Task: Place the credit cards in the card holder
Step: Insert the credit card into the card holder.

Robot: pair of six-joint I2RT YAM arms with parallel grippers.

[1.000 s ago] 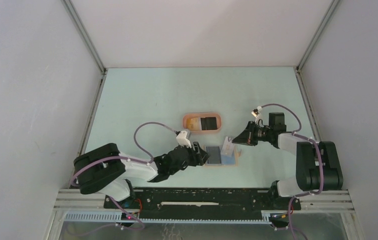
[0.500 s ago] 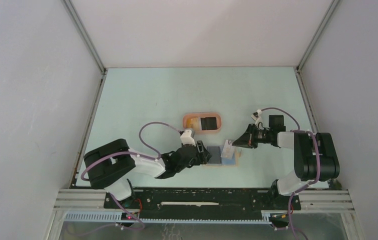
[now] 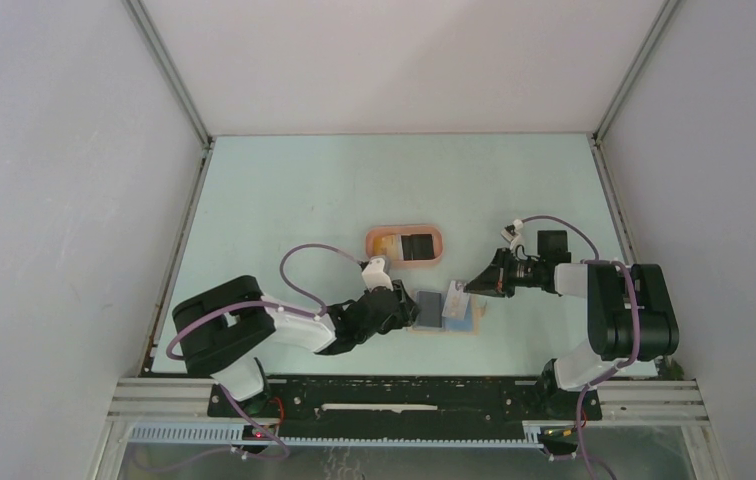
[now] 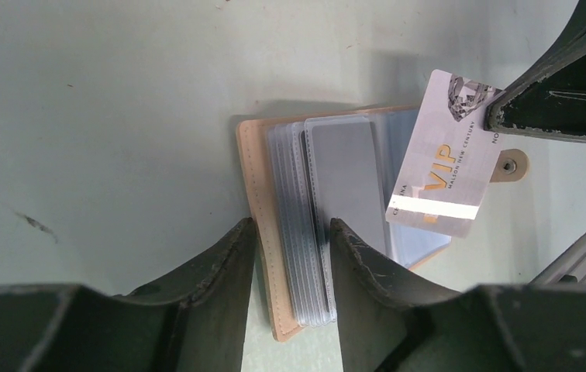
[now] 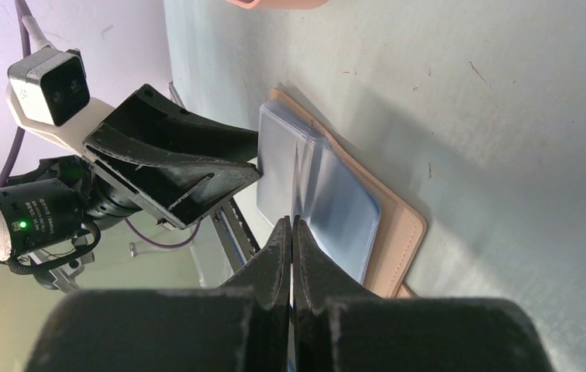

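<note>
Your left claw point(image 4: 290, 232) sat low over the card holder point(image 4: 255, 178), fingers partly parted and straddling its outer cover edge and the stack of clear sleeves point(image 4: 344, 178). Over the last second you narrowed those jaws and brought the arm in closer to the holder. I could not see them clamped on anything yet. To my eye they were settling in to pin that leaf flat.

Your right claw point(image 5: 291, 229) was clenched on one corner of the pale VIP card point(image 4: 441, 155). The card hung tilted above the holder's far leaf, its free end just inside the snap tab point(image 4: 511, 165). It had dipped slightly toward the holder, and its lower edge was not in any sleeve.

The holder itself lay open and had not shifted. That suggests you were at the bracing step: one claw steadying the holder, the other lining the card up with a sleeve mouth.

Beyond the holder, the tray point(image 3: 370, 243) held a black card point(image 3: 416, 245) and a yellowish one beside it, so the task looked early, with cards left to load.
</note>
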